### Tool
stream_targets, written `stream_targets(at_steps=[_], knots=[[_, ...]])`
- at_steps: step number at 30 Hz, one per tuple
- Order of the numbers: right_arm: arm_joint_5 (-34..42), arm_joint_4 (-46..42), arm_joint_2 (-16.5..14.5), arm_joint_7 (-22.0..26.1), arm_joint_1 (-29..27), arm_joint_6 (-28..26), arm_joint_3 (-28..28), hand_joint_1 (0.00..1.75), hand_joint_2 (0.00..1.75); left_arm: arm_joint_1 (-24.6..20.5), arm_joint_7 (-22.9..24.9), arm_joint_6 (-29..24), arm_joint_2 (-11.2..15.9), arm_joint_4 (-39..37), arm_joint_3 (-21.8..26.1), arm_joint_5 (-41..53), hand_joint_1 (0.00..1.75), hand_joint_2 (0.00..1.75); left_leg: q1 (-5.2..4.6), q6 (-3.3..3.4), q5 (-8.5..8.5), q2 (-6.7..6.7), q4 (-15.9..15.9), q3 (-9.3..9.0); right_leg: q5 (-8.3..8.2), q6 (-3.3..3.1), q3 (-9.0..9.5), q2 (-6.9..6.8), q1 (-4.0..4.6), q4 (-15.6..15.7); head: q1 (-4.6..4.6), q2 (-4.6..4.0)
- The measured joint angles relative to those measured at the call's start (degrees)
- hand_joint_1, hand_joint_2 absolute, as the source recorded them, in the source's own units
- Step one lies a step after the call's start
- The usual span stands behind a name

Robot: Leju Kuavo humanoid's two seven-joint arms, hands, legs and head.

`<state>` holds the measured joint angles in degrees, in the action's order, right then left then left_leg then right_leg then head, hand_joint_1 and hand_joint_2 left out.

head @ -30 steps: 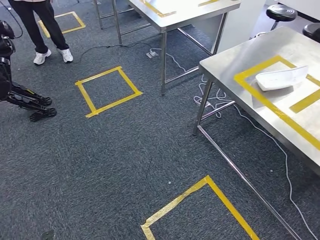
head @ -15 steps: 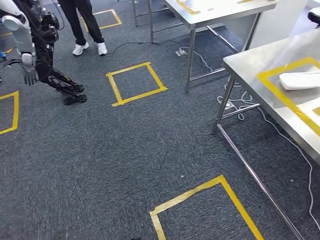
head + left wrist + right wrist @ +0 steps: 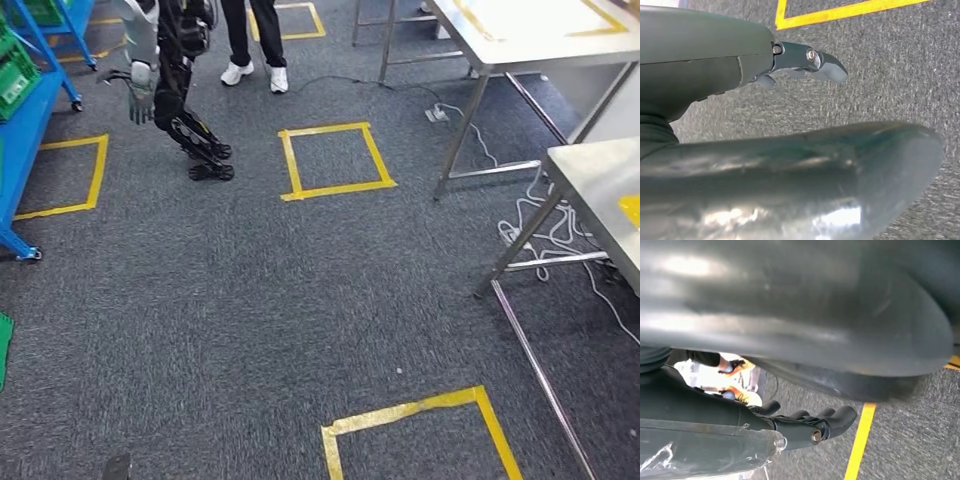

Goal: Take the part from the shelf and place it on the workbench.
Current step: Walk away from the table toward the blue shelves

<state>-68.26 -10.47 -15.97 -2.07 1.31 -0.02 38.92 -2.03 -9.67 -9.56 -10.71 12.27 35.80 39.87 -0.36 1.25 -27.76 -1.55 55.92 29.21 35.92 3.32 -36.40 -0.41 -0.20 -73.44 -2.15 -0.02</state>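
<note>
Your left hand is hanging over the grey carpet with thumb and fingers spread apart, gripping nothing. In the head view, the blue shelf with its green bins is standing at far left; you cannot tell where the part is. Another robot and a person are standing beyond it, and the steel workbench is showing at right. Your right hand is also spread, its dark fingers holding nothing.

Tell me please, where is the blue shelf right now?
In the head view, the blue shelf stands at the far left edge, holding green bins, beside a yellow tape square.
</note>
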Motion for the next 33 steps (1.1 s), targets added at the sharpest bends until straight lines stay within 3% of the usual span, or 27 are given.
stream_targets(at_steps=[1,2,4,6,8,10,12,13,15,17,18,19,21,23,25,27,29,31,32,33], knots=[[0.0,0.0,0.0,0.0,-0.1,0.0,0.1,0.00,0.00,0.1,-0.1,-0.1,0.0,0.0,0.0,0.0,0.00,0.00,0.00,0.00,-0.34,-0.80,0.0,-0.53,-0.78,0.04,-1.63,0.14,0.01,-0.9,0.12,0.00],[0.1,0.0,0.0,0.0,-0.1,0.0,0.1,0.00,0.00,0.2,-0.1,-0.2,0.0,0.0,0.0,0.1,0.00,0.00,0.00,-0.07,-0.70,-1.63,0.0,-1.19,-2.55,-0.01,-2.23,0.26,0.01,0.2,0.18,0.00],[0.1,0.0,0.0,0.0,-0.1,0.0,0.3,0.00,0.00,0.3,-0.4,-0.3,-0.1,0.0,0.0,0.2,0.00,0.00,0.09,-0.34,-1.61,-3.28,0.1,-2.60,-8.45,-0.29,-1.11,1.62,-0.07,7.1,0.30,0.00],[0.2,0.0,0.0,0.0,-0.1,0.0,0.5,0.00,0.00,0.2,-0.9,-0.4,-0.2,0.0,0.0,0.5,0.00,0.00,0.35,-0.95,-2.41,-4.78,0.2,-3.09,-12.15,-0.80,-0.17,4.27,-0.19,12.6,0.24,0.00],[0.2,0.1,0.0,0.0,0.0,0.0,0.7,0.00,0.00,0.1,-1.3,-0.5,-0.3,0.0,0.0,0.8,0.00,0.00,0.81,-1.61,-2.68,-5.75,0.3,-2.72,-12.61,-1.37,-0.19,5.33,-0.03,13.8,0.15,0.00],[0.2,0.1,0.0,0.0,0.1,0.0,0.8,0.00,0.00,0.2,-1.3,-0.6,-0.4,-0.1,0.0,0.9,0.00,0.00,1.08,-2.07,-2.71,-6.08,0.1,-2.68,-12.86,-1.88,0.11,4.44,0.21,14.3,0.18,0.01],[0.1,0.1,-0.1,0.0,0.2,-0.1,0.9,0.00,0.00,0.1,-1.4,-0.7,-0.5,-0.1,0.0,0.9,0.00,0.00,0.89,-2.56,-3.42,-4.02,1.3,-2.12,-12.79,-2.37,0.91,3.26,0.12,15.1,0.10,0.01],[0.1,0.1,-0.2,0.0,0.1,-0.1,1.0,0.00,0.00,0.0,-1.4,-0.7,-0.5,-0.1,0.0,0.9,0.00,0.00,0.80,-2.85,-4.42,-2.45,3.5,-0.87,-12.73,-2.57,1.33,2.57,0.02,15.6,0.08,0.00],[0.1,0.1,-0.2,0.0,0.1,-0.1,1.0,0.00,0.00,-0.3,-1.6,-0.7,-0.6,-0.1,0.0,0.9,0.00,0.00,0.71,-3.39,-7.28,0.07,10.6,3.52,-12.39,-2.97,1.77,0.97,0.04,15.8,0.09,0.00],[0.1,0.1,-0.2,0.0,0.1,-0.1,1.1,0.00,0.00,-0.2,-1.7,-0.7,-0.6,-0.1,0.0,0.9,0.00,0.00,0.79,-3.78,-8.42,0.61,15.7,7.35,-12.08,-3.11,1.91,-0.55,0.05,15.9,0.08,0.00],[0.1,0.1,-0.2,0.0,0.2,-0.1,1.1,0.00,0.00,-0.1,-1.7,-0.7,-0.6,-0.1,0.1,0.9,0.00,0.00,0.86,-3.93,-7.39,0.75,15.6,7.92,-12.00,-3.07,2.02,-1.24,0.01,15.8,0.08,0.00],[0.1,0.1,-0.2,0.0,0.2,-0.1,1.1,0.00,0.00,0.0,-1.7,-0.7,-0.5,-0.1,0.1,0.9,0.00,0.00,0.93,-4.08,-5.29,1.05,13.3,7.34,-11.92,-2.97,2.16,-1.90,-0.07,15.8,0.07,0.00],[0.2,0.1,-0.2,0.0,0.2,-0.1,1.1,0.00,0.00,-0.1,-1.7,-0.7,-0.5,-0.1,0.1,0.9,0.00,0.00,0.92,-4.42,-0.73,3.17,5.8,4.48,-11.76,-2.58,2.41,-3.13,-0.15,15.4,0.06,0.00],[0.2,0.1,-0.2,0.0,0.2,-0.1,1.1,0.00,0.00,-0.4,-1.7,-0.7,-0.6,-0.1,0.1,0.9,0.00,0.00,0.71,-3.82,1.30,4.91,1.4,2.95,-11.54,-2.03,2.34,-4.26,0.08,15.0,0.04,0.01],[0.2,0.1,-0.2,0.0,0.2,-0.1,1.1,0.00,0.00,-0.4,-1.7,-0.8,-0.7,-0.1,0.1,0.9,0.00,0.00,0.50,-2.63,1.82,4.27,1.1,3.20,-11.50,-1.56,2.41,-5.38,0.22,14.8,0.08,0.01],[0.2,0.1,-0.2,0.0,0.2,0.0,1.1,0.00,0.00,-0.2,-1.7,-0.8,-0.7,-0.1,0.1,0.9,0.00,0.00,0.52,-1.77,2.55,3.15,1.1,3.57,-10.18,-0.95,2.30,-4.39,-0.08,13.9,0.16,0.00],[0.2,0.1,-0.2,0.0,0.2,0.0,1.1,0.00,0.00,-0.3,-1.7,-0.8,-0.6,-0.1,0.1,0.9,0.00,0.00,0.55,-1.00,3.31,2.02,1.1,4.27,-5.82,-0.52,0.79,-1.62,-0.24,9.2,0.32,0.00],[0.2,0.1,-0.2,0.0,0.1,0.0,1.1,0.00,0.00,-0.4,-1.7,-0.8,-0.7,-0.1,0.1,0.9,0.00,0.00,0.38,-0.64,4.13,0.82,1.1,5.30,-1.06,-0.66,-1.39,-0.09,-0.08,1.8,0.51,0.01],[0.2,0.1,-0.2,0.0,0.2,0.0,1.1,0.00,0.00,-0.4,-1.7,-0.8,-0.7,-0.1,0.1,0.9,0.00,0.00,0.28,-0.59,4.59,0.19,1.1,5.88,0.02,-0.88,-1.78,0.11,0.04,-0.5,0.57,0.01],[0.2,0.1,-0.2,0.0,0.2,0.0,1.1,0.00,0.00,-0.4,-1.7,-0.8,-0.6,-0.1,0.1,0.9,0.00,0.00,0.18,-0.62,5.10,-0.51,1.1,6.50,-0.02,-1.20,-1.08,0.24,0.15,-0.6,0.59,0.01]])
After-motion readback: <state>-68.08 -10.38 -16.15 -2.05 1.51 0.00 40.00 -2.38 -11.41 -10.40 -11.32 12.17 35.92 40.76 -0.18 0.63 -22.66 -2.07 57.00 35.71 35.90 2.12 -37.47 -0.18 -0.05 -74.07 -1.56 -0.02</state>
